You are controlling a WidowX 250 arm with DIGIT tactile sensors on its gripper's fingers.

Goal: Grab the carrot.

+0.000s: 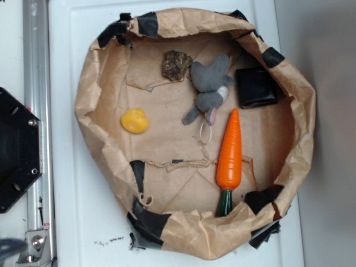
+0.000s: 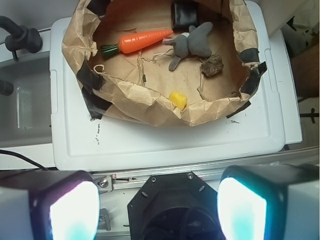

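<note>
No legible labels or writing anywhere. Carrot (image 1: 230,150) glossy orange, tapering to tip, dark green stem end; lying in brown paper nest (image 1: 89,89) near right wall, just beside grey plush (image 1: 209,89), untouched. Gripper (image 2: 157,207) fingers wide apart, holding nothing, well short of nest.

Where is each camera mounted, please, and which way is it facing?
Exterior: overhead, looking straight down into the paper nest holding the carrot; only the robot's black base shows at left.
Wrist: on the arm, held high and back, looking down past the open hand whose fingers fill the bottom.
Both show the carrot, the grey plush and the yellow toy.
</note>
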